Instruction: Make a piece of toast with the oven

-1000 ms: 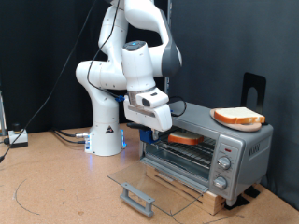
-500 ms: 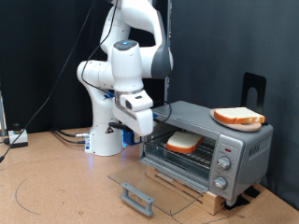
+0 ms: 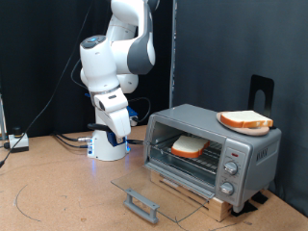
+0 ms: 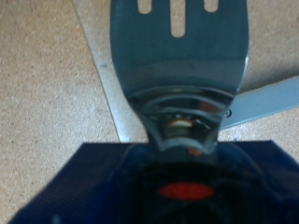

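Toast [image 3: 189, 146] on rack inside open oven [image 3: 214, 147], frame right. Gripper [image 3: 123, 133] at center-left, apart from oven's edge, clamped on spatula [image 4: 177, 56].

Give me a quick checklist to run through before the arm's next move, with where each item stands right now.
1. Bread slice on the rack inside the oven: ok.
2. Oven door shut: not ok, it lies open.
3. Gripper clear of the oven: ok, it is off to the exterior view's left.
4. Spatula blade bare: ok.
5. Second slice resting on the oven's top: ok.
6. Firm grip on the spatula: ok.
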